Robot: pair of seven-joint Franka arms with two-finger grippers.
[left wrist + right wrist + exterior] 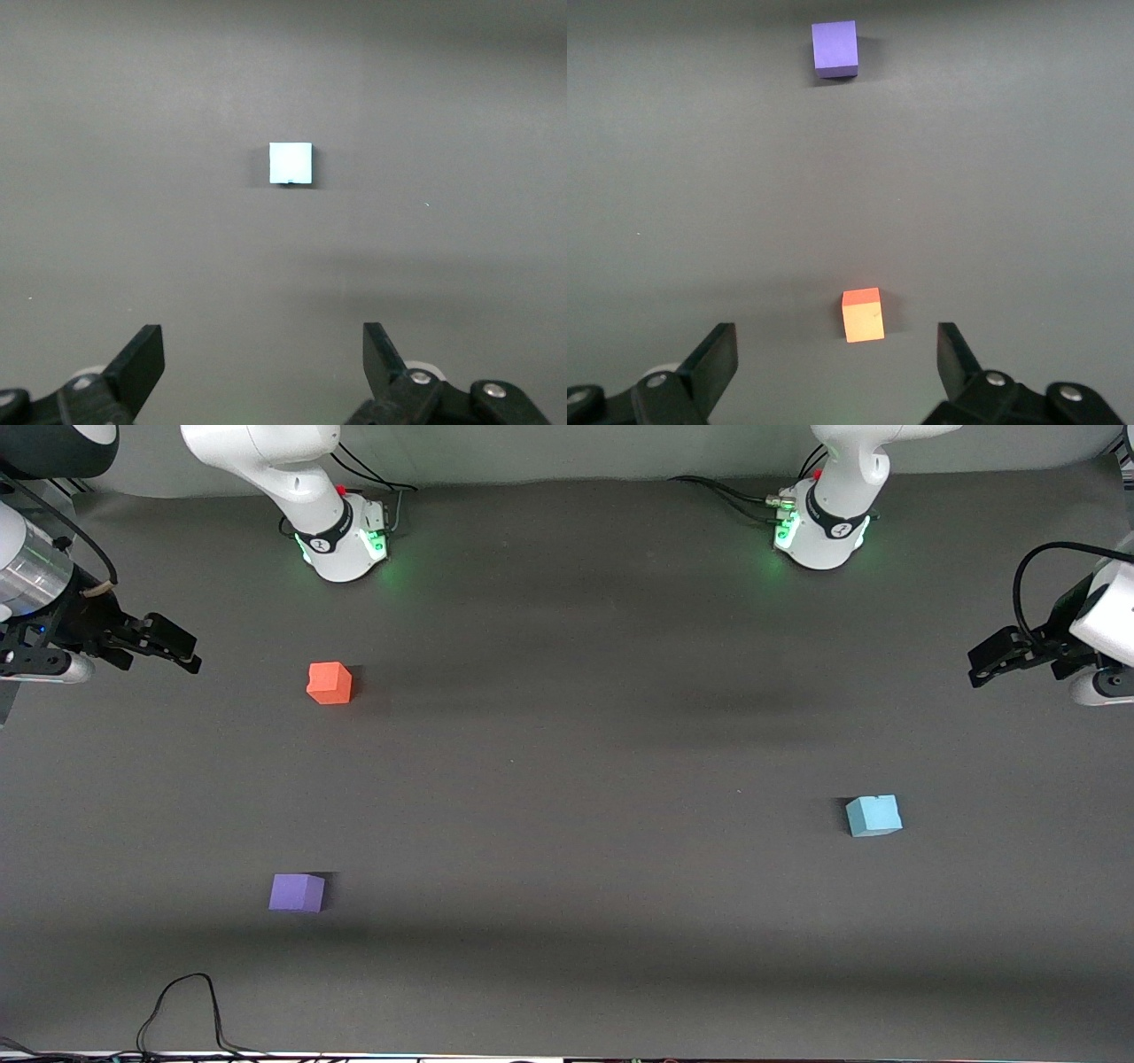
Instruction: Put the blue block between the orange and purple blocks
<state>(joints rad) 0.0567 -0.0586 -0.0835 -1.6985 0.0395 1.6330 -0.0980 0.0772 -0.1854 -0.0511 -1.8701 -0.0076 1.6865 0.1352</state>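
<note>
- Nothing of the task is done yet: the small matte sky-blue cube sits untouched on the dark grey table, toward the left arm's end.
- The matte orange-red cube and matte violet-purple cube lie well apart at the right arm's end, the purple nearer the front camera.
- Left gripper hangs above the table, jaws spread, empty.
- Right gripper waits likewise, jaws apart.
- Both arms are cut off at the front view's edges.
</note>
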